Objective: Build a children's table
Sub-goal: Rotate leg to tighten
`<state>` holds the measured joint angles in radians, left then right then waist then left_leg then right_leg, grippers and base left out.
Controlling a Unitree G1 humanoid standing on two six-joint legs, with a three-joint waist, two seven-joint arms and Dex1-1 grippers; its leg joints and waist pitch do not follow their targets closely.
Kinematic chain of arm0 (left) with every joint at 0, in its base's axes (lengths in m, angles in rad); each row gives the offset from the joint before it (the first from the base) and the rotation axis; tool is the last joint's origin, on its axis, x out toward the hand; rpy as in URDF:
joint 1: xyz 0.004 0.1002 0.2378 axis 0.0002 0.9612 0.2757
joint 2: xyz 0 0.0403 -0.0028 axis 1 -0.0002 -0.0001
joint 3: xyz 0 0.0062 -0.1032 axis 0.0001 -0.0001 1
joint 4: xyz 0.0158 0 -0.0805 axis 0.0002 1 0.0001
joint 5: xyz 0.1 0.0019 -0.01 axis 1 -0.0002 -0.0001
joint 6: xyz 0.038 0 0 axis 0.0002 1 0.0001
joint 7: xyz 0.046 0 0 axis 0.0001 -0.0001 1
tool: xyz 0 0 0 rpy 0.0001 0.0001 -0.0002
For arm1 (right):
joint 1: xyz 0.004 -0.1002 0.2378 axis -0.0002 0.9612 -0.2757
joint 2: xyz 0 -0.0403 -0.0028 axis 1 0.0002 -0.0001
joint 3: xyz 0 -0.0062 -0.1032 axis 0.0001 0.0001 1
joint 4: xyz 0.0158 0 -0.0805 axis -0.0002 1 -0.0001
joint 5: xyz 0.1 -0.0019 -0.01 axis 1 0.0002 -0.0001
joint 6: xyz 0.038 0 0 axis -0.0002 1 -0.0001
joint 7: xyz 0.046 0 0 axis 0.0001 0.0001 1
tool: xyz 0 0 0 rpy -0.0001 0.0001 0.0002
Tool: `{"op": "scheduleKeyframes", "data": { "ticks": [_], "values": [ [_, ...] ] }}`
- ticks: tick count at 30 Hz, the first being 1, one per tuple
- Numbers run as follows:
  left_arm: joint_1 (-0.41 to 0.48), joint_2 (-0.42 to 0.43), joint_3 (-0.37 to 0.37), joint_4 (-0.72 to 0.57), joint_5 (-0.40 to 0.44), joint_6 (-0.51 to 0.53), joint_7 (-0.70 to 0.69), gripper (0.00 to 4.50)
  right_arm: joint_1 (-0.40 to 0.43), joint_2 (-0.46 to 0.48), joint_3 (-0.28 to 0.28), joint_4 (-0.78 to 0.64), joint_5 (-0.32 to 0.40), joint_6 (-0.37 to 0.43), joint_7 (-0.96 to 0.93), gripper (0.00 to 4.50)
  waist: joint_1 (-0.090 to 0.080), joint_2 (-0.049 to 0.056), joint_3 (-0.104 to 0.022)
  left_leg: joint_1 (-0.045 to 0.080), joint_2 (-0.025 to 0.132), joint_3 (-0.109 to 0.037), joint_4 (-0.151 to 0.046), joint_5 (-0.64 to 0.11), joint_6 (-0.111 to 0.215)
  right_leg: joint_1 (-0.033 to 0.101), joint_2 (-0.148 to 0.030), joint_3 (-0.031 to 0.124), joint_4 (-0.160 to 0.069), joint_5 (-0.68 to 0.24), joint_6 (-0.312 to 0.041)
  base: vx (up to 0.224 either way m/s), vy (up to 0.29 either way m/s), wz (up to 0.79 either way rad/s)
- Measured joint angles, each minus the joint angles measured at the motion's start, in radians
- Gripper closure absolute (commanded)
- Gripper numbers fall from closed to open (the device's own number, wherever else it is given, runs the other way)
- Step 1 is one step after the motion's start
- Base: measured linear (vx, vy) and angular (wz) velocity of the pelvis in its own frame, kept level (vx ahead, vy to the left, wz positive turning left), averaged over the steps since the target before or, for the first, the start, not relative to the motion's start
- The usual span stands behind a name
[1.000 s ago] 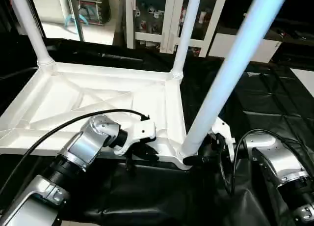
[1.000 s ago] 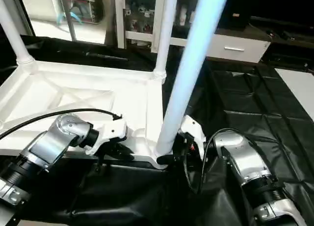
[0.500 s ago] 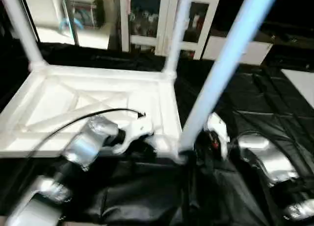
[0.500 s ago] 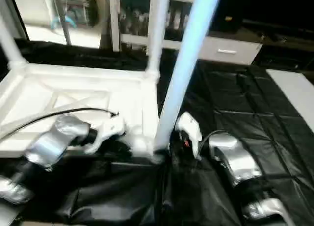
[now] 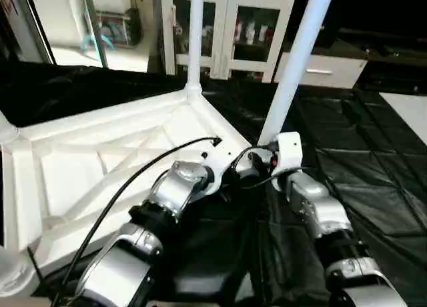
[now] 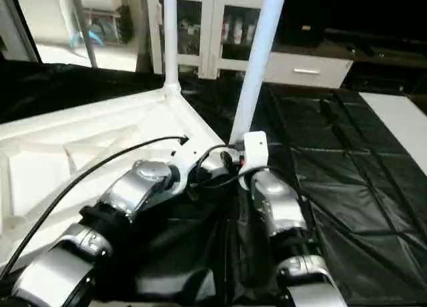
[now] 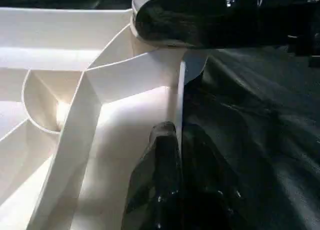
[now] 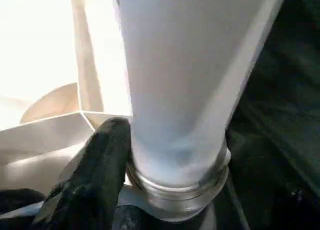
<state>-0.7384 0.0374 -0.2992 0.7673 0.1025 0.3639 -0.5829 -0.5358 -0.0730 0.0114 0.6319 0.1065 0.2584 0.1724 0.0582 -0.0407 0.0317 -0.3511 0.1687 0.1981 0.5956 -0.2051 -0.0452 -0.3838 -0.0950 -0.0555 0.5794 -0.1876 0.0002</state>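
Nearest the camera, two silver forearms reach forward and meet at one corner of the white plastic rectangular table top (image 5: 93, 167), which lies upside down on a black sheet (image 5: 373, 160), its X-shaped ribs facing up. The left gripper (image 7: 175, 155) has its two black fingers (image 7: 155, 180) straddling the thin upright rim of the top just beside that corner, one finger on the inner white side and one on the outer side by the black sheet, so it is pinching the rim. A black cable (image 5: 133, 180) arcs over the left forearm above the ribbed panel. The right gripper (image 8: 165, 155) is at the foot of a long tapered white tube leg (image 5: 293, 60), which stands up out of the round corner socket (image 8: 175, 190); one black finger (image 8: 95, 170) presses against the side of the leg just above its ringed base, and the wrist view puts the leg between the fingers, so the hand is grasping the leg. The white housing of the right wrist (image 5: 288, 153) sits just beside the leg's base. Farther back, a second white tube leg (image 5: 195, 40) stands upright in the socket at the far corner of the top. Beyond the black sheet are a white cabinet with glass doors (image 5: 227, 27) and a low white drawer unit (image 5: 320, 70).
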Motion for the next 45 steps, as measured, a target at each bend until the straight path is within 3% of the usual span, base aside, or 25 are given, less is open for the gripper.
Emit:
{"op": "scheduleKeyframes", "data": {
  "ticks": [4,6,9,11,17,20,25,31,38,45],
  "values": [
    [0.0,0.013,-0.019,0.001,0.002,-0.027,-0.006,4.5,0.007,-0.005,-0.002,0.001,0.007,-0.029,0.016,1.85,0.001,0.001,0.001,-0.001,0.0,0.0,-0.002,0.0,0.0,-0.001,0.0,0.0,-0.001,0.0,0.0,0.0,0.0,0.0],
    [0.0,0.026,-0.032,-0.002,0.002,-0.045,-0.032,4.5,0.029,-0.024,-0.004,-0.024,0.022,-0.039,0.058,1.2,0.004,0.0,0.001,-0.001,0.0,0.001,-0.005,0.0,0.0,-0.001,0.0,0.0,-0.001,0.001,0.001,0.0,0.0,0.0],
    [0.0,0.075,-0.031,-0.008,0.012,-0.076,-0.05,4.5,0.069,-0.053,0.01,-0.095,0.033,-0.043,0.163,1.1,0.0,-0.005,0.004,0.0,0.002,0.001,-0.009,0.0,0.0,-0.002,0.002,-0.001,0.0,0.006,0.004,0.0,0.0,0.0],
    [0.004,0.121,-0.027,-0.019,0.02,-0.106,-0.072,4.5,0.094,-0.076,0.038,-0.148,0.046,-0.033,0.235,0.87,-0.005,-0.01,0.007,-0.004,0.005,-0.004,-0.01,0.0,0.0,-0.004,0.002,-0.009,0.0,0.008,0.004,0.0,0.0,0.0],
    [0.044,0.2,-0.045,-0.11,0.016,-0.139,-0.211,4.5,0.13,-0.221,0.061,-0.273,0.103,0.046,0.459,0.41,0.004,-0.011,0.007,-0.003,0.006,-0.002,-0.015,0.002,-0.004,-0.01,0.002,-0.011,0.002,0.017,0.0,0.027,-0.007,0.01],
    [0.079,0.299,-0.09,-0.178,0.006,-0.232,-0.377,4.5,0.164,-0.308,0.087,-0.334,0.124,0.055,0.602,0.1,0.006,-0.012,0.006,-0.006,0.006,0.0,-0.018,0.005,0.001,-0.015,0.002,-0.01,0.002,0.013,-0.005,0.0,0.0,0.0],
    [0.11,0.362,-0.117,-0.253,-0.01,-0.261,-0.549,4.5,0.188,-0.439,0.132,-0.404,0.147,0.058,0.83,0.04,0.032,-0.015,0.007,-0.006,0.006,0.002,-0.017,0.003,0.004,-0.016,0.002,-0.01,0.005,0.01,-0.01,0.0,0.0,0.0],
    [0.142,0.396,-0.159,-0.342,-0.04,-0.237,-0.678,4.5,0.193,-0.52,0.196,-0.433,0.164,0.066,1.011,0.04,0.04,-0.021,0.007,-0.003,0.006,0.002,-0.012,0.0,-0.002,-0.013,0.001,-0.008,0.01,0.01,-0.01,0.0,0.0,0.0],
    [0.154,0.408,-0.183,-0.384,-0.048,-0.212,-0.763,4.5,0.19,-0.514,0.266,-0.432,0.126,0.038,1.059,0.04,0.044,-0.022,0.008,-0.001,0.007,0.002,-0.01,0.002,-0.004,-0.013,0.001,-0.008,0.016,0.01,-0.01,0.0,0.0,0.0],
    [0.158,0.422,-0.186,-0.409,-0.048,-0.187,-0.777,4.5,0.169,-0.489,0.272,-0.384,0.102,-0.004,1.062,0.04,0.039,-0.022,0.008,-0.001,0.007,0.002,-0.01,0.002,-0.004,-0.013,0.001,-0.007,0.016,0.01,-0.01,0.0,0.0,0.0]
  ]
}}
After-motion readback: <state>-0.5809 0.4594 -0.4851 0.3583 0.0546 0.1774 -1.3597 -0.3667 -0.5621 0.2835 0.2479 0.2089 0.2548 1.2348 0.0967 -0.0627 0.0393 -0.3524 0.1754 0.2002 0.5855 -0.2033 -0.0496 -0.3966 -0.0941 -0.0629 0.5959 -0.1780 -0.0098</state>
